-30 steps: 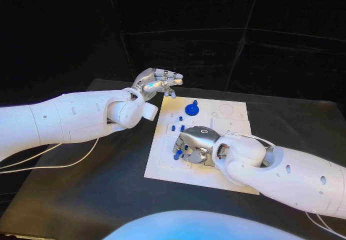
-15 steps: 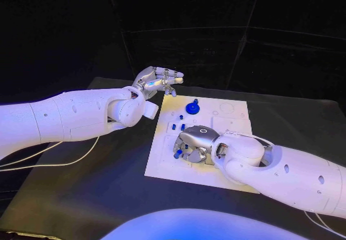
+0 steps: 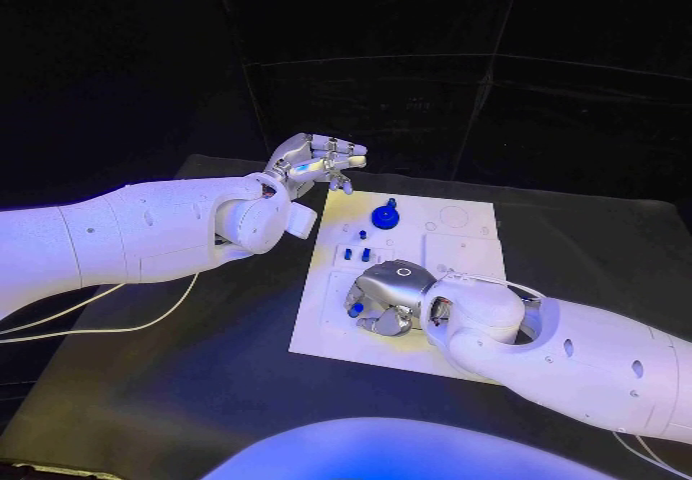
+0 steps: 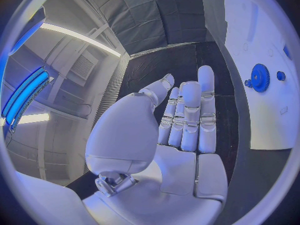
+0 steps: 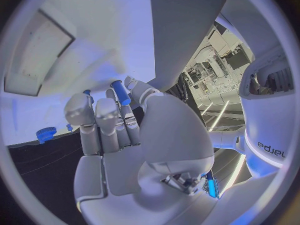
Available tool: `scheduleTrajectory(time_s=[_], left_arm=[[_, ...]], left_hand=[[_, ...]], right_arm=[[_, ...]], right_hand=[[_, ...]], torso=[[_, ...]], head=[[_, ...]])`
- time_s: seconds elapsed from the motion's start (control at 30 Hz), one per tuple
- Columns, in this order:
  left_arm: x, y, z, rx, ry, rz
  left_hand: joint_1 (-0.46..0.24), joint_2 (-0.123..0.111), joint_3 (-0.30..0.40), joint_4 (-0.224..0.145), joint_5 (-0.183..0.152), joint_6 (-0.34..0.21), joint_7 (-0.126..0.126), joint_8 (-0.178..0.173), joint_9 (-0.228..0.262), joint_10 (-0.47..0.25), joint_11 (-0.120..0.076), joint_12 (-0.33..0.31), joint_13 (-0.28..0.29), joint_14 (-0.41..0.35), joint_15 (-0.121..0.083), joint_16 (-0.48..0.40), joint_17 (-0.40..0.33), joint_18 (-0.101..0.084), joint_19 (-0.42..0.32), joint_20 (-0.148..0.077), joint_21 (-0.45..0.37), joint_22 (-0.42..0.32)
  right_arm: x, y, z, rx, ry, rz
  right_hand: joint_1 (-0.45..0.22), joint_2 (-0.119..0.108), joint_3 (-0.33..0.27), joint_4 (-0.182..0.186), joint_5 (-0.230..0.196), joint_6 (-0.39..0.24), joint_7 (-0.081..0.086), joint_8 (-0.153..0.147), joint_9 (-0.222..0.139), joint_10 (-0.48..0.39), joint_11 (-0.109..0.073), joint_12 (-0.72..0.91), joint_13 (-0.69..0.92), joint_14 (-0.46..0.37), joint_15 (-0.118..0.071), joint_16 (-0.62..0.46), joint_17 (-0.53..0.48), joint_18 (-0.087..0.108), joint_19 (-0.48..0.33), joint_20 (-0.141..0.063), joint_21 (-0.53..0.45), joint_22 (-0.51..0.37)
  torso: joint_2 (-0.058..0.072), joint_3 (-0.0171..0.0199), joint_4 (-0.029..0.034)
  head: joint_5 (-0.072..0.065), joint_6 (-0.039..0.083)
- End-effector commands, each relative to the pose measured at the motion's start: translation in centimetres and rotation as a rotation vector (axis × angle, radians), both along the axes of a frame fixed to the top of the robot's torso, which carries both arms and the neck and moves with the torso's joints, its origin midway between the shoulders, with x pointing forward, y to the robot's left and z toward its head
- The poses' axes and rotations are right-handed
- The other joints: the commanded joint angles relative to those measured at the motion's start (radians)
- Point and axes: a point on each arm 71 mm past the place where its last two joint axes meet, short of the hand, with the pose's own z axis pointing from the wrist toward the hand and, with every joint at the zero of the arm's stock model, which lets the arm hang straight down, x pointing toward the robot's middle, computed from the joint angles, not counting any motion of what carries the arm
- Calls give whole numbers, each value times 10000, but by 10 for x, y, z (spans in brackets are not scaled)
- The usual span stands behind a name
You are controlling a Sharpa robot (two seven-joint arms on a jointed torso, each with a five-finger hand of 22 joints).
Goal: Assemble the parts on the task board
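A small blue plastic peg [image 5: 120, 92] stands on the board, just let go by the opening silver right hand [image 3: 387, 297], the fingers still close beside it. The peg is a short round pin, judged light, rigid and smooth, so likely to slip or twist if gripped loosely; it is best held across the middle of its shaft, leaving the lower end free for insertion. In the right wrist view its long axis runs out from the fingertips toward the flat white task board [image 3: 325, 330], roughly upright to the board face rather than lying along it; which end is the insertion end cannot be told. In the head view the peg [image 3: 355, 309] is seen just under the hand, over the board's middle, nearer its left edge.

The silver left hand [image 3: 310, 160] is raised off the board's far left corner, holding nothing, fingers extended and lying side by side, thumb apart.

On the board, a blue toothed plastic gear [image 3: 384, 216] sits near the far edge, and three small blue upright pegs [image 3: 364, 255] stand between it and the right hand, closer to the left edge
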Motion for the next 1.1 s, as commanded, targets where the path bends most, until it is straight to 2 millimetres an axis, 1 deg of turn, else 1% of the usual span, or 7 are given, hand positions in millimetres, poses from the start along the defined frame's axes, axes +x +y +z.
scheduleTrajectory(time_s=[0.03, 0.2, 0.3, 0.63, 0.8, 1.0, 1.1], left_arm=[[0, -1, 1, -84, -15, -115], [0, -1, 1, -84, -2, -124], [0, -1, 1, -86, 6, -138], [0, -1, 1, -83, 27, -150], [0, -1, 1, -86, 35, -161], [0, 1, 1, -73, 43, -132], [0, 1, 0, -74, 45, -134]], left_hand=[[-35, 100, -67, -4, 46, -77, -23, 7, -11, -81, -8, 36, -13, -68, -16, -59, -10, 137, 39, 4, -43, -12], [-35, 100, -67, -4, 46, -77, -23, 7, -11, -81, -8, 36, -13, -68, -16, -59, -10, 137, 39, 4, -43, -12], [-24, 104, -95, -6, 45, -83, -22, 20, -8, -93, -7, 58, -13, -80, -17, -61, -35, 139, 46, 7, -59, -27], [-24, 104, -95, -6, 45, -83, -22, 20, -8, -93, -7, 58, -13, -80, -17, -61, -35, 139, 46, 7, -59, -27], [-24, 104, -95, -6, 45, -83, -22, 20, -8, -93, -7, 58, -13, -80, -17, -61, -35, 139, 46, 7, -59, -27], [-24, 104, -95, -6, 45, -83, -22, 20, -8, -93, -7, 58, -13, -80, -17, -61, -35, 139, 46, 7, -59, -27], [-24, 104, -95, -6, 45, -83, -22, 20, -8, -93, -7, 58, -13, -80, -17, -61, -35, 139, 46, 7, -59, -27]], right_arm=[[-1, 1, 4, 244, -258, 55], [-2, 2, 8, 702, -456, 34], [-3, 1, 12, 1231, -697, -42], [-6, -13, 24, 2646, -1021, -337], [-11, -30, 30, 2744, -616, -546], [-11, -58, 46, 2909, 82, -1137], [-9, -78, 56, 2965, 418, -1679]], right_hand=[[9, -83, -68, -11, 41, -86, -20, -2, 12, -66, 0, -3, 17, -87, -22, -47, -82, 147, -58, 19, -49, -56], [-76, -145, -500, 32, 170, -673, -70, -18, -8, -569, 3, 93, 30, -324, -9, -428, -678, 287, -515, 48, -588, -668], [-10, -80, -791, 25, 193, -1028, -96, -10, 11, -869, 14, 257, 56, -456, 4, -615, -1008, 337, -694, 53, -844, -934], [117, 32, -1086, -8, 244, -1121, -36, 17, 33, -874, 1, 657, 97, -438, -9, -644, -1160, 337, -638, 43, -894, -981], [136, 71, -1260, 0, 248, -1051, -47, 35, 48, -785, -23, 905, 108, -395, -28, -621, -1185, 331, -581, 27, -893, -978], [56, 111, -1535, 90, 307, -914, -63, 58, 62, -616, -61, 1218, 110, -322, -57, -541, -1140, 308, -467, 4, -841, -914], [27, 221, -1652, 178, 370, -602, -66, 169, 106, -112, -111, 1556, 149, -98, -99, -202, -692, 207, -88, -29, -479, -492]], torso=[[1, 4, -1], [-4, 2, -6], [-5, 7, -11], [-14, 6, -13], [-15, 4, 3], [-28, -2, -35], [-37, 0, -53]], head=[[1, -1], [-19, 20], [-39, 43], [-127, 132], [-209, 200], [-382, 303], [-495, 357]])
